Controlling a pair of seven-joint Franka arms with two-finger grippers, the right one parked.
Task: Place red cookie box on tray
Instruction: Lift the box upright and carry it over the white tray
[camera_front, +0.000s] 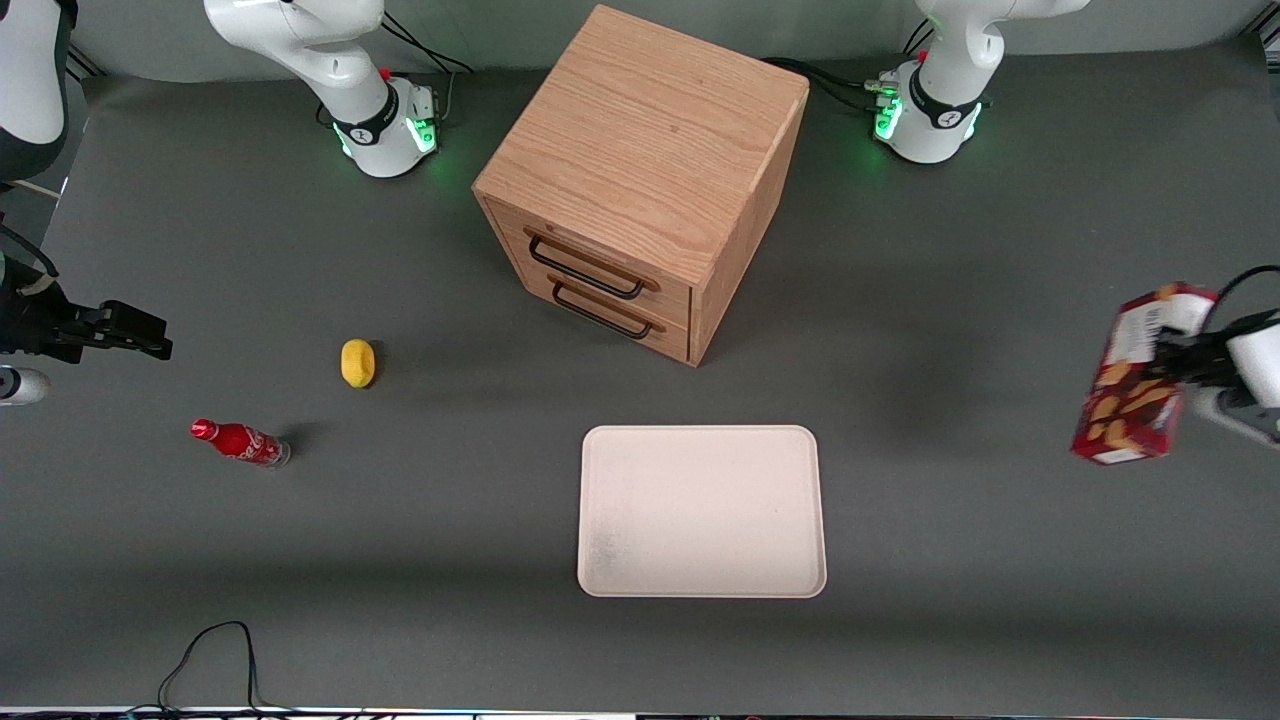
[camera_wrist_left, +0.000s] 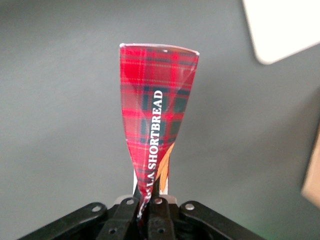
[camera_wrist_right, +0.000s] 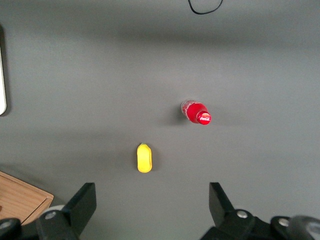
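Aloft, pincer (camera_wrist_left: 146, 205) clamping red cookie box (camera_front: 1140, 375), well off tray (camera_front: 702, 511).

Dark grey matte tabletop (camera_front: 950, 560) w/ wooden two-drawer cabinet (camera_front: 640, 180); soft even overhead light.

Soda bottle (camera_wrist_right: 196, 112): red, on its side on grey table (camera_wrist_right: 100, 75) | yellow object (camera_wrist_right: 144, 157): near bottle | wooden cabinet (camera_wrist_right: 20, 197) corner: well apart from bottle | gripper: not in view

Even, soft overhead light, moderately bright. Faint diffuse shadows beside wooden cabinet (camera_front: 640, 180), soda bottle (camera_front: 240, 442), lemon (camera_front: 357, 362). Held red cookie box (camera_wrist_left: 157, 130) near gripper (camera_wrist_left: 147, 202) slightly soft, stretched by perspective. Mild glare on tray (camera_front: 702, 512).
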